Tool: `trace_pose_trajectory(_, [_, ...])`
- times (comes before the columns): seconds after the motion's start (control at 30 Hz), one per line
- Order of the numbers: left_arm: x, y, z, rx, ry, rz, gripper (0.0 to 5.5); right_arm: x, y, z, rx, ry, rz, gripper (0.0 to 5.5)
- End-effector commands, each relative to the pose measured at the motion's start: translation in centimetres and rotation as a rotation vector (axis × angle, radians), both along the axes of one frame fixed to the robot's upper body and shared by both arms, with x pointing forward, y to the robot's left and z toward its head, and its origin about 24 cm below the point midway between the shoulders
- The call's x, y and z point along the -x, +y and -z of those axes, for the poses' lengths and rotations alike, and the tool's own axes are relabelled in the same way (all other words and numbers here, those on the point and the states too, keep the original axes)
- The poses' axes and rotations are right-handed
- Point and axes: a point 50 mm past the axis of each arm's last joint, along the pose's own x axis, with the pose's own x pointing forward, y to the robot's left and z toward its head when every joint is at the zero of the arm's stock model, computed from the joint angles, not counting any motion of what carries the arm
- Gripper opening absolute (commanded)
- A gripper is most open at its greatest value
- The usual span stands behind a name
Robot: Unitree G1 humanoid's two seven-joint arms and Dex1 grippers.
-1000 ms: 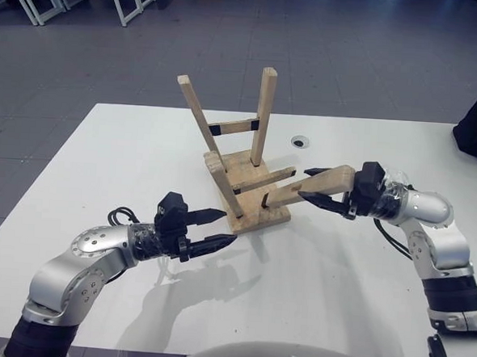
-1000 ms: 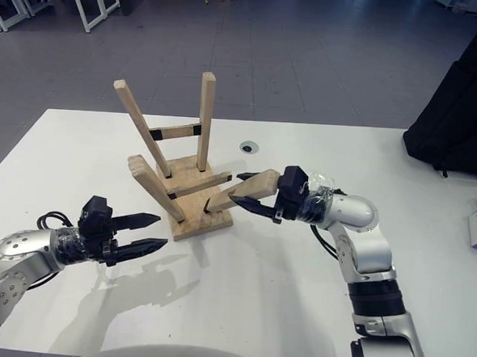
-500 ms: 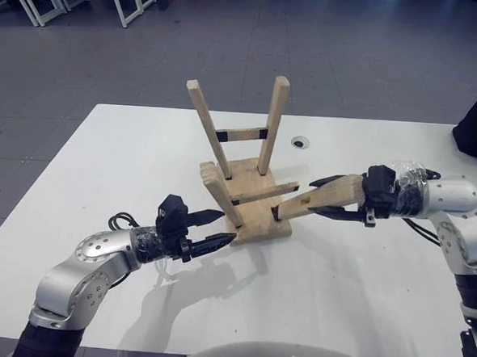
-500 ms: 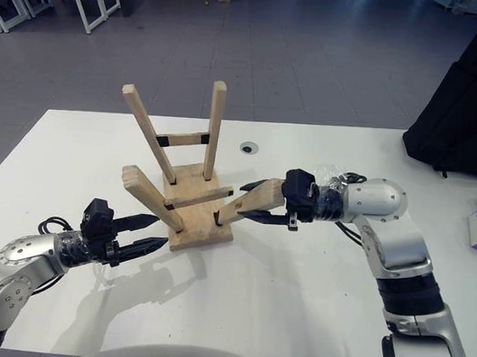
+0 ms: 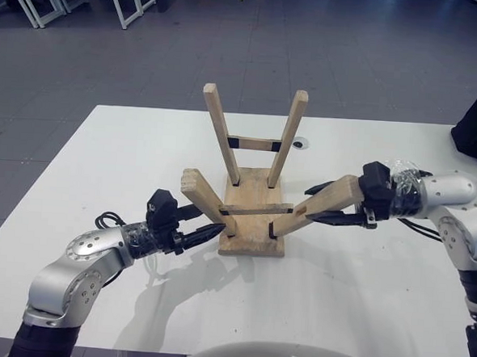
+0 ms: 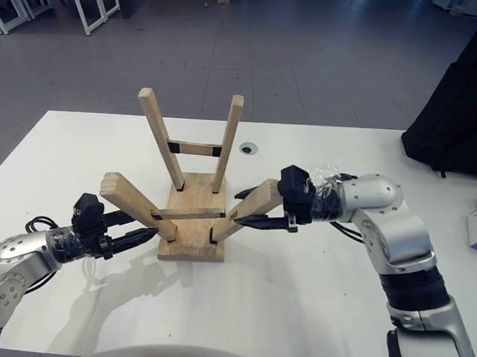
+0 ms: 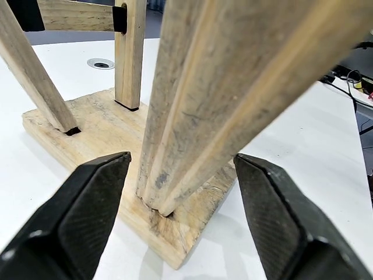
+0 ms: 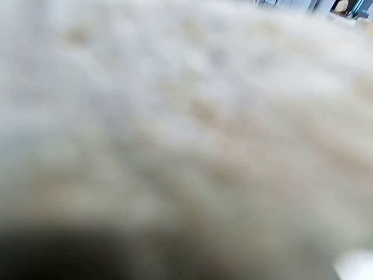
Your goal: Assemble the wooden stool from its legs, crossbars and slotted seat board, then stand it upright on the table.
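Stool (image 5: 253, 204) is only partly assembled and sits inverted: seat board (image 5: 255, 243) flat on the table (image 5: 353, 299), four legs pointing up and splayed outward. Right gripper (image 5: 328, 204) has its jaws clamped across the free upper end of the near-right leg (image 5: 301, 217); the rest of that leg runs away from the jaws, down to its slot in the board. Left gripper (image 7: 182, 175) has its jaws apart, one either side of the near-left leg (image 7: 233, 87) close to its foot, with a gap showing on each side and no contact that I can make out; the board edge lies just below these jaws. The near crossbar (image 5: 255, 209) runs from the near-left leg toward the near-right leg, not yet joined to the latter, beyond the left jaws; the two far legs (image 5: 223, 133) and their crossbar (image 5: 257, 144) stand on the other side of the board from both grippers. Handling judgement: plain unfinished wood, rigid, rough-grained, so pads should bite well and slip is unlikely. Weight looks moderate, concentrated in the thick board, so once lifted by the legs the board end will want to swing down. Weak points are probably the joints: legs appear to sit in slots without visible fasteners, and pulling along a leg's axis could draw it out. Best hold is likely low on a leg, near the board, squeezing across the flat faces, with both arms turning the stool together rather than levering on one leg tip.
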Motion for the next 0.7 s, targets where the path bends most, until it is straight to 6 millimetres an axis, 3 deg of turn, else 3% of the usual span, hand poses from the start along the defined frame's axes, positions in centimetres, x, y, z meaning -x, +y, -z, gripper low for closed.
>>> trace_pose_trajectory(0.03, [-0.4, -0.6, -0.4, -0.027, -0.044, 0.002, 3.26, -0.5, 0.0, 1.8, 0.087, 0.191, -0.016, 2.02])
trace_pose_trajectory(0.4, [-0.6, -2.0, -0.3, -0.017, -0.059, 0.029, 3.26, -1.2, 2.3, 0.3, 0.086, 0.137, -0.027, 2.02])
trace_pose_trajectory(0.7, [-0.5, -2.2, 0.1, -0.011, -0.058, 0.02, 3.26, 0.1, 2.6, 2.2, 0.191, 0.039, 0.065, 2.02])
